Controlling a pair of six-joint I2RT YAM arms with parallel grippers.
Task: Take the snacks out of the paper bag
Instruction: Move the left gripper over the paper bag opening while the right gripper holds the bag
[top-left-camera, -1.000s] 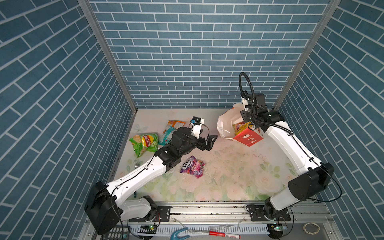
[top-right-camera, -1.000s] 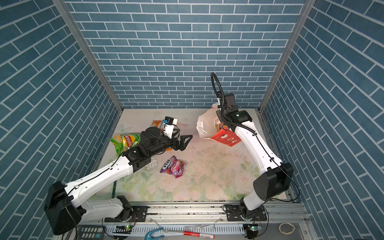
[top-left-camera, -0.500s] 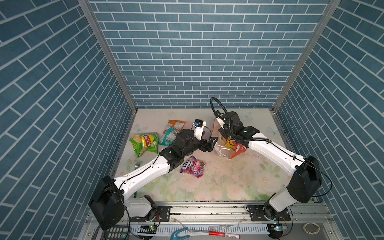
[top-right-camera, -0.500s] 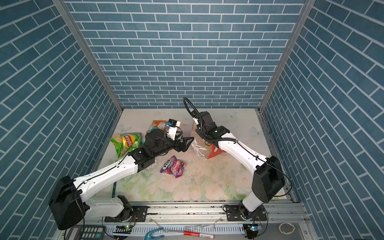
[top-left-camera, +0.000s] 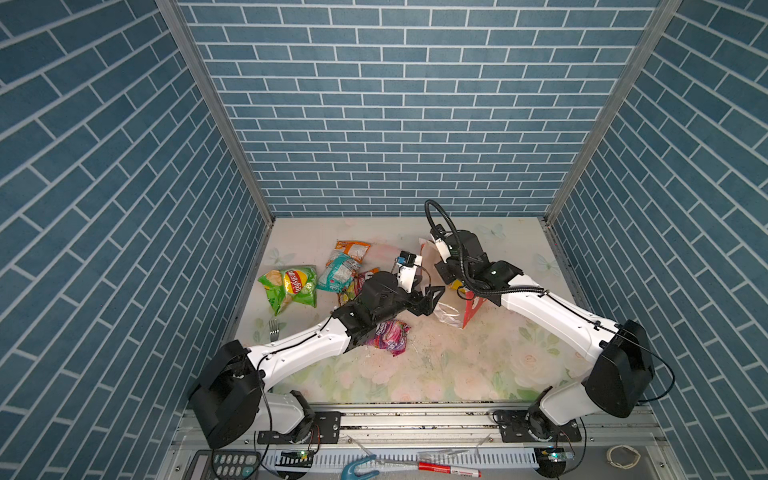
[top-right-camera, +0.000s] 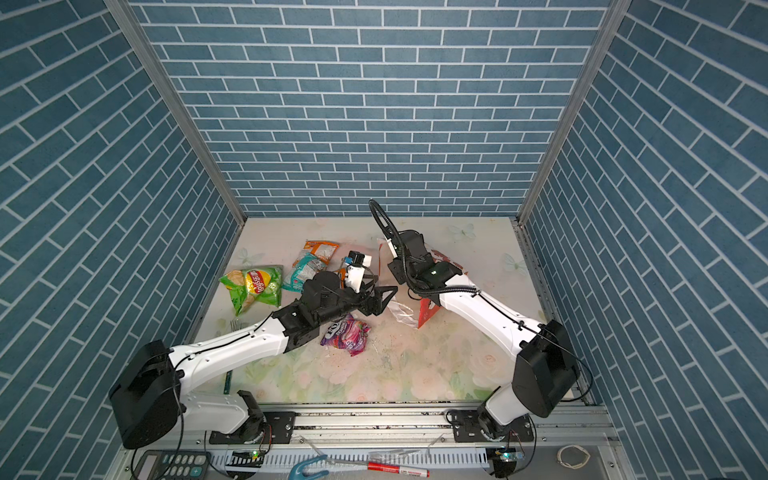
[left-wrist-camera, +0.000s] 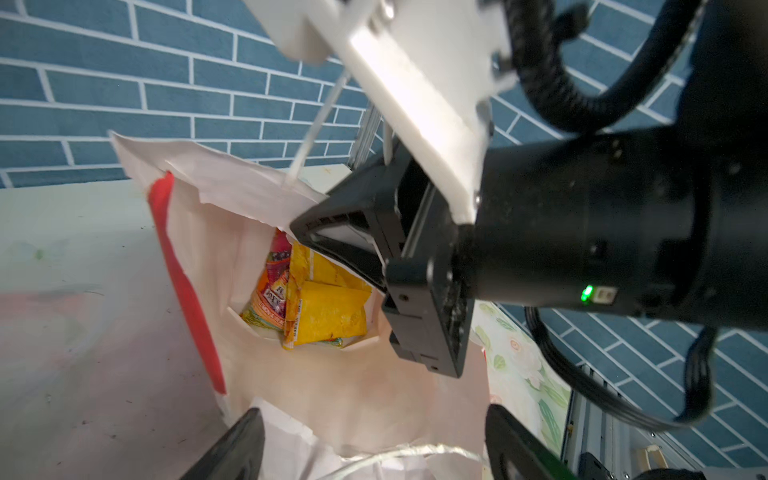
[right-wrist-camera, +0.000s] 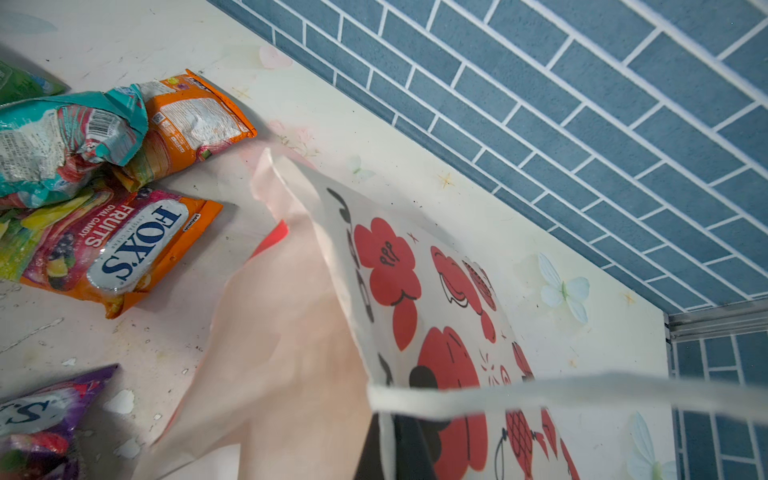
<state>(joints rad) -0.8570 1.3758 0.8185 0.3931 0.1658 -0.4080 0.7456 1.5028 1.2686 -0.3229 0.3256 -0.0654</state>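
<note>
Some snacks (left-wrist-camera: 328, 311) hide in the paper bag (left-wrist-camera: 340, 395); push the wide left gripper (top-left-camera: 434, 300) toward 3 o'clock, with the right gripper (left-wrist-camera: 316, 232) pinching the rim.

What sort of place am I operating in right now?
Probably a robot test booth, not a real room: blue brick-print panels box in a small floral-print tabletop, the left arm and right arm are bolted to an aluminium rail at its front, and a marker and calculator lie in front of it.
</note>
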